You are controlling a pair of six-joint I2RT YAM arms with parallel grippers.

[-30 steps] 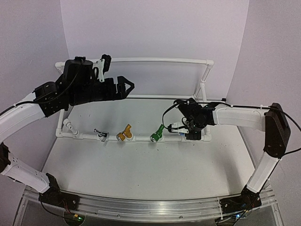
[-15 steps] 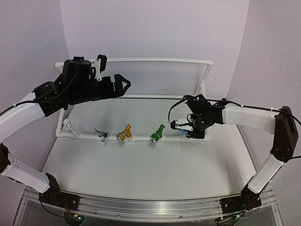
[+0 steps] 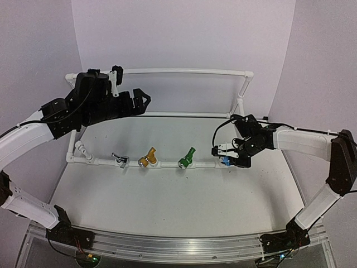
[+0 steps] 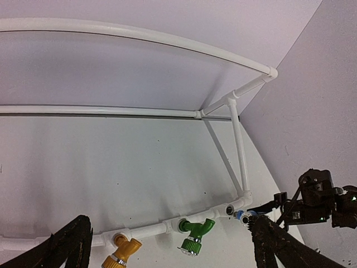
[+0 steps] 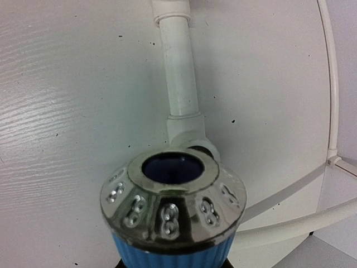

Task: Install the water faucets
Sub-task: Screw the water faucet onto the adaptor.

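On the front pipe of the white PVC frame [image 3: 184,71] sit a silver faucet [image 3: 120,159], a yellow faucet [image 3: 148,158] and a green faucet [image 3: 187,157]. My right gripper [image 3: 228,156] is shut on the blue faucet [image 3: 225,161], just off the frame's right front corner. In the right wrist view the blue faucet [image 5: 173,206] fills the foreground, chrome nozzle up, with the elbow's round opening [image 5: 195,146] right behind it. My left gripper [image 3: 142,99] hangs open and empty, high over the frame's left side. Its view shows the green faucet [image 4: 195,237], the empty socket [image 4: 230,210] and the blue faucet [image 4: 244,215].
The frame's back rail and right upright [image 3: 241,97] stand behind the right arm. A short white stub fitting [image 3: 82,149] sticks up at the frame's left front corner. White walls close in on three sides of the table [image 3: 167,195].
My right gripper has carried the blue faucet slightly rightward, near the right corner of the front pipe. The left gripper drifted slightly left and back.
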